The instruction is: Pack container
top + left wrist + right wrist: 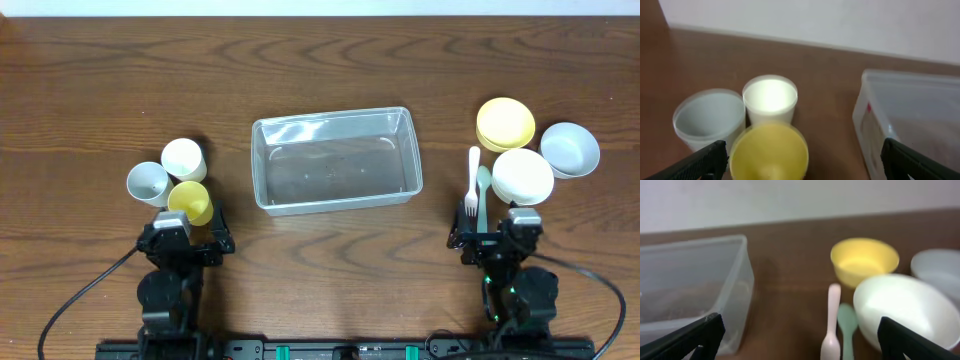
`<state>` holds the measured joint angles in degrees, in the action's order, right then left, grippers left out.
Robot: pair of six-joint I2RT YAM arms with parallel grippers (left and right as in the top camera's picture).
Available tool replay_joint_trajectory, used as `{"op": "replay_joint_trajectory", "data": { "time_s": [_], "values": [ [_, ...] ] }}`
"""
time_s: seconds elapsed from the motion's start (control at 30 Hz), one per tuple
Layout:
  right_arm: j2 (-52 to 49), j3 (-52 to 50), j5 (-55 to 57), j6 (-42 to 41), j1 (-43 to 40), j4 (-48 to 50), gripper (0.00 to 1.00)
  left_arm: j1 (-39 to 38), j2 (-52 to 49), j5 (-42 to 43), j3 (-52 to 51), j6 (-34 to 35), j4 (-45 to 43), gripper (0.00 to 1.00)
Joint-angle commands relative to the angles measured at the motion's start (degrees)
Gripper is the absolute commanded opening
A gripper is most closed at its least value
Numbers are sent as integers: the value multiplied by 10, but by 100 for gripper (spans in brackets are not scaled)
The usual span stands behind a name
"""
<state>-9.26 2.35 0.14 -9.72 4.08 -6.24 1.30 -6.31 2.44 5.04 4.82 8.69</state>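
You've got a dark wood-grain table (pixel 320 60) with a soft sheen. Your container (pixel 335 170) is clear plastic, glossy, catching glare. The white cup (pixel 184 158), grey cup (pixel 148 181) and yellow cup (pixel 190 200) look smooth and matt. Same for the yellow bowl (pixel 505 122), white bowl (pixel 522 175) and grey bowl (pixel 570 148). The white fork (pixel 472 185) and green spoon (pixel 484 200) read as smooth plastic.

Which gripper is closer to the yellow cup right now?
Left. The left gripper sits open right beside the yellow cup, on its robot side. The right gripper, also open, is far off, beyond the container, by the white bowl.
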Motion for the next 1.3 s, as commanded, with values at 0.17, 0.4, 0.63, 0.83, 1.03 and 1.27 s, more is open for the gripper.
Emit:
{"op": "replay_joint_trajectory", "data": {
  "time_s": [0.17,0.4,0.63,0.83,1.03,1.27],
  "values": [
    [-207,220,-12,-21,-6,-124,99,2,-223,12,272,64,126,98],
    [-453,495,-49,-4,-29,-399,99,2,-476,12,546,64,398,98],
    [-617,615,-51,4,-30,-510,99,2,-634,17,630,65,500,98],
    [-692,613,-49,3,-30,-519,99,2,-725,17,630,65,504,98],
    [-743,613,-49,3,-30,-519,99,2,-813,17,629,65,504,100],
    [-770,613,-49,4,-30,-521,99,2,-902,16,629,65,497,94]
  ]
}}
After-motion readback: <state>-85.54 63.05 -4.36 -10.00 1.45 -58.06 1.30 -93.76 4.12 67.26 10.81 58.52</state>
